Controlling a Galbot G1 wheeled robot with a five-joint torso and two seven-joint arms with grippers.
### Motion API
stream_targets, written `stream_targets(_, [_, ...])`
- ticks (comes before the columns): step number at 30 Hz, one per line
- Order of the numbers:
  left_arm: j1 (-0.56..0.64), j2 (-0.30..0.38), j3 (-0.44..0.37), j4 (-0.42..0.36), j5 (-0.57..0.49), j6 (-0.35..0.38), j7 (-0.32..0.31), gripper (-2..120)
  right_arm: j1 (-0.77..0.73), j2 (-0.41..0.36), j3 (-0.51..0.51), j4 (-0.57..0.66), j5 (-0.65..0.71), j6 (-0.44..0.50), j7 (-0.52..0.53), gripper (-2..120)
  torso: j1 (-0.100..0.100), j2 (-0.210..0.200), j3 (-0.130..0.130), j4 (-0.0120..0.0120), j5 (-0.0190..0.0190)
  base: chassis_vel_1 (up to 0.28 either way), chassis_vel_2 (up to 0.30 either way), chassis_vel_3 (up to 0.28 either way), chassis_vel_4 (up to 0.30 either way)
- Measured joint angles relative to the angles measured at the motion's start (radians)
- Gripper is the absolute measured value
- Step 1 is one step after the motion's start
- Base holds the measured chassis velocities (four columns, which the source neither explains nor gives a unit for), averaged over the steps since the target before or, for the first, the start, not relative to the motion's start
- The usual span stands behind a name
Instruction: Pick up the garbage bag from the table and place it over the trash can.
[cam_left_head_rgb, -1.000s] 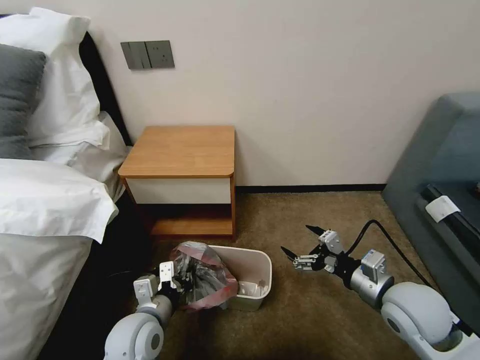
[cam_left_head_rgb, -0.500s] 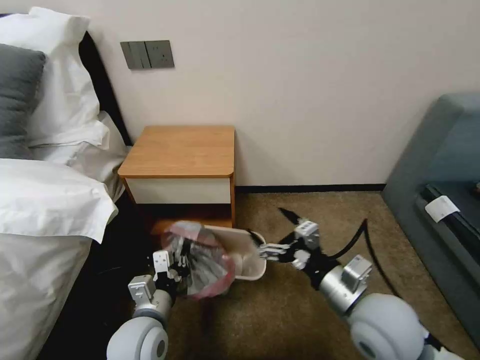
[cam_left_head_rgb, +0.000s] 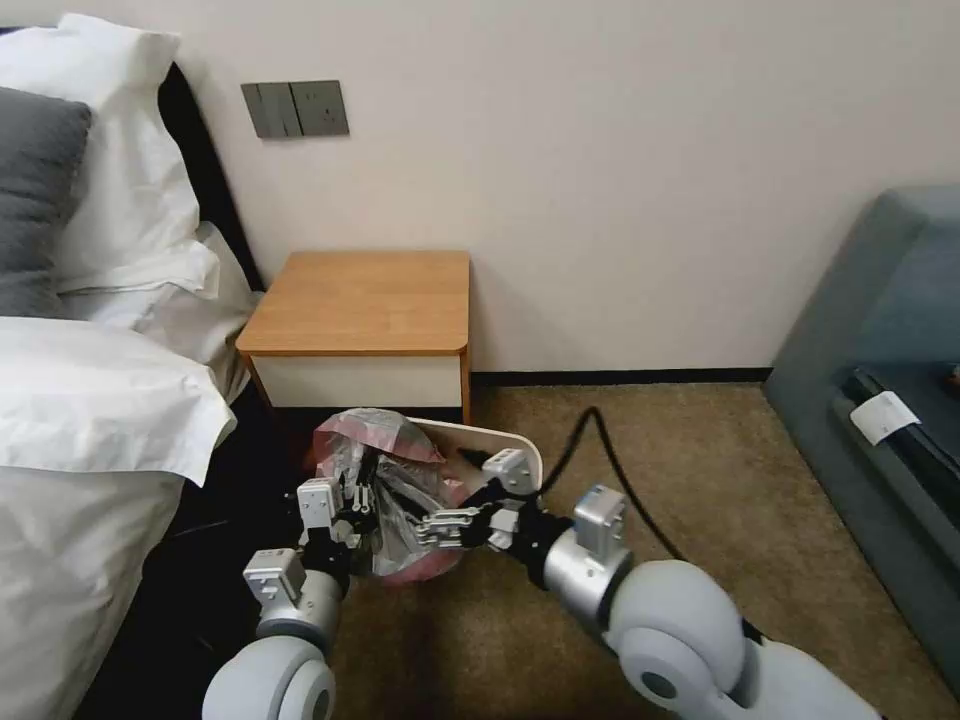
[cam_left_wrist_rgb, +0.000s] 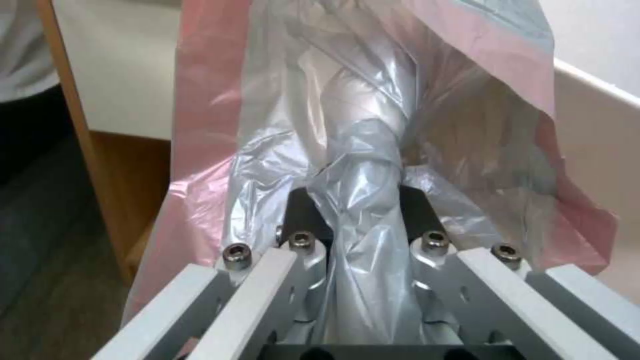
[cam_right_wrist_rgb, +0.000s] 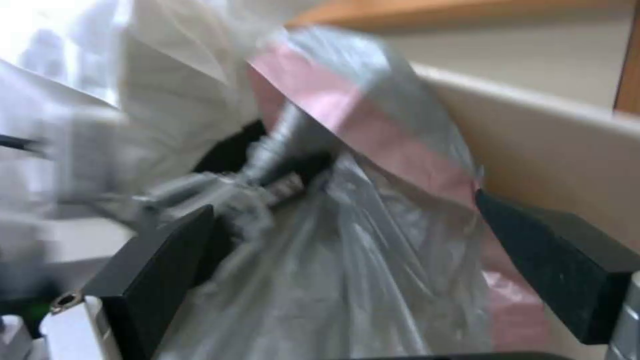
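The garbage bag (cam_left_head_rgb: 385, 490), thin crinkled grey plastic with a pink rim band, is hanging bunched in the left gripper (cam_left_head_rgb: 345, 497) jaws against the beige plastic trash can (cam_left_head_rgb: 500, 438), which is tipping before the nightstand; the right gripper (cam_left_head_rgb: 450, 495) is reaching in opposite, jaws wide and straddling the bag's rim.

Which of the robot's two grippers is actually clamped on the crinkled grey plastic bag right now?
The left gripper: its dark fingers pinch a bunched fold of the grey, pink-rimmed garbage bag. The right gripper stands open, fingers spread either side of the bag by the beige trash can.
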Motion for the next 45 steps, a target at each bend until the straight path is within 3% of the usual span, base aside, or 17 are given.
stream_targets(7, [0.016, 0.005, 0.001, -0.021, 0.000, 0.001, 0.000, 11, 0.032, 0.038, 0.004, -0.098, -0.007, 0.008, -0.006, 100, 0.000, 0.000, 0.000, 0.0001, 0.0000, 0.000, 0.000, 0.000, 0.000])
stream_targets(20, [0.045, 0.006, 0.009, -0.043, 0.006, 0.001, 0.000, 11, 0.055, 0.055, 0.013, -0.162, -0.021, 0.023, -0.032, 99, 0.000, 0.000, 0.000, 0.0000, 0.0001, 0.000, 0.000, 0.000, 0.000])
stream_targets(25, [0.055, 0.005, 0.012, -0.045, 0.014, 0.000, 0.000, 11, 0.058, 0.059, 0.006, -0.170, -0.027, 0.026, -0.034, 89, 0.000, 0.000, 0.000, 0.0000, 0.0000, 0.000, 0.000, 0.000, 0.000])
stream_targets(29, [0.056, 0.000, 0.015, -0.046, 0.016, -0.001, -0.002, 11, 0.053, 0.064, 0.003, -0.179, -0.042, 0.030, -0.040, 68, 0.000, 0.000, 0.000, 0.0000, 0.0001, 0.000, 0.000, 0.000, 0.000])
stream_targets(31, [0.056, 0.000, 0.016, -0.046, 0.016, -0.001, -0.002, 11, 0.052, 0.064, 0.003, -0.180, -0.043, 0.031, -0.040, 67, 0.000, 0.000, 0.000, 0.0000, 0.0001, 0.000, 0.000, 0.000, 0.000])
stream_targets(34, [0.057, -0.002, 0.017, -0.046, 0.016, -0.005, -0.005, 11, 0.052, 0.064, 0.004, -0.182, -0.049, 0.034, -0.045, 48, 0.000, 0.000, 0.000, 0.0000, 0.0000, 0.000, 0.000, 0.000, 0.000])
stream_targets(36, [0.057, -0.002, 0.017, -0.046, 0.016, -0.005, -0.006, 11, 0.052, 0.064, 0.005, -0.183, -0.051, 0.034, -0.046, 46, 0.000, 0.000, 0.000, 0.0000, 0.0001, 0.000, 0.000, 0.000, 0.000])
stream_targets(37, [0.057, -0.002, 0.017, -0.046, 0.016, -0.006, -0.007, 11, 0.051, 0.064, 0.007, -0.184, -0.053, 0.036, -0.048, 37, 0.000, 0.000, 0.000, 0.0000, 0.0001, 0.000, 0.000, 0.000, 0.000])
stream_targets(45, [0.053, -0.001, 0.018, -0.037, 0.014, -0.007, -0.010, 11, 0.044, 0.064, 0.009, -0.184, -0.062, 0.038, -0.052, 14, 0.000, 0.000, 0.000, 0.0000, 0.0001, 0.000, 0.000, 0.000, 0.000])
